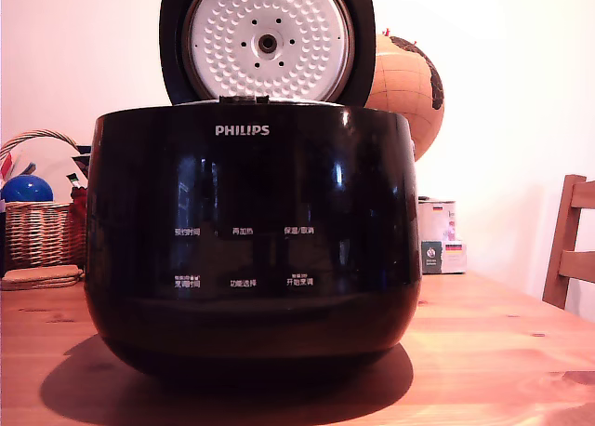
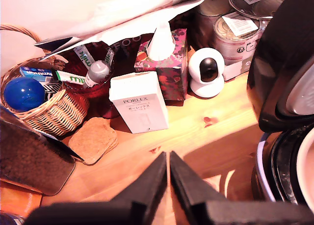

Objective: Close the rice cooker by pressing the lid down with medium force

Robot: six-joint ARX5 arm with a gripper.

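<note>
The rice cooker, glossy black with a white PHILIPS logo, fills the middle of the exterior view on a wooden table. Its lid stands upright and open behind the body, showing the white dimpled disc with a central hole. In the wrist view the cooker shows as a black curved edge at the side, with its open rim below. My gripper appears only in the wrist view, its black fingers pressed together with nothing between them, above the wooden table beside the cooker. The arm does not show in the exterior view.
A wicker basket with a blue ball, cork coasters, a white PORLEX box, a tissue box, a small white camera and tins stand behind the cooker. An orange globe and a chair sit at the exterior view's right.
</note>
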